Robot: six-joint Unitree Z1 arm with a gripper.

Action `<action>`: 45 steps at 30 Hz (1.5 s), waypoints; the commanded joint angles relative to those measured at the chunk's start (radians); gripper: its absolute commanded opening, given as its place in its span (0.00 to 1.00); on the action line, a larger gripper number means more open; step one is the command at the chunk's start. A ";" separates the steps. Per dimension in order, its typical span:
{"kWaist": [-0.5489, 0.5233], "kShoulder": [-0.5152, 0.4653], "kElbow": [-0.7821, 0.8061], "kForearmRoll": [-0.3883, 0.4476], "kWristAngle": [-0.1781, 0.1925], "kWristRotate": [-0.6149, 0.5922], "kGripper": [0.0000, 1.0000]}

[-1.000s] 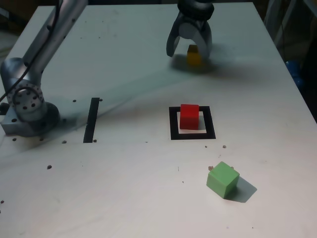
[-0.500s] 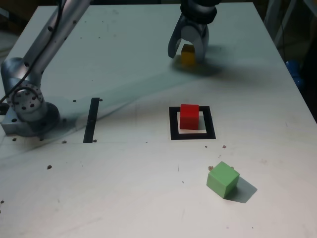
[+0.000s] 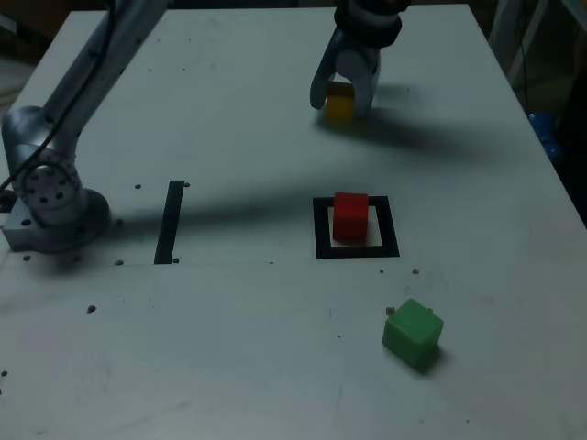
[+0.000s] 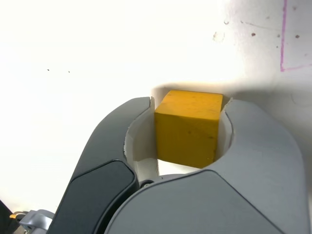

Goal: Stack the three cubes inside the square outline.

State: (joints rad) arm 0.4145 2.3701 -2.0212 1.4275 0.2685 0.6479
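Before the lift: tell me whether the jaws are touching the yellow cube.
Touching. The wrist view shows the gripper with both jaws pressed against the yellow cube's sides, no gap.

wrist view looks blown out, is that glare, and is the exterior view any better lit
Wrist view: the table is washed out to near white, yet the yellow cube between the gripper jaws stays sharp. Exterior view: dimmer and even, with soft shadows beside the green cube and under the arm; no glare.
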 commanded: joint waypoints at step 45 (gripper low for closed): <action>-0.506 -0.234 0.188 0.095 -0.213 -0.588 0.33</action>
State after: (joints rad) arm -0.0888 2.1290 -1.8302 1.5232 0.0574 0.0621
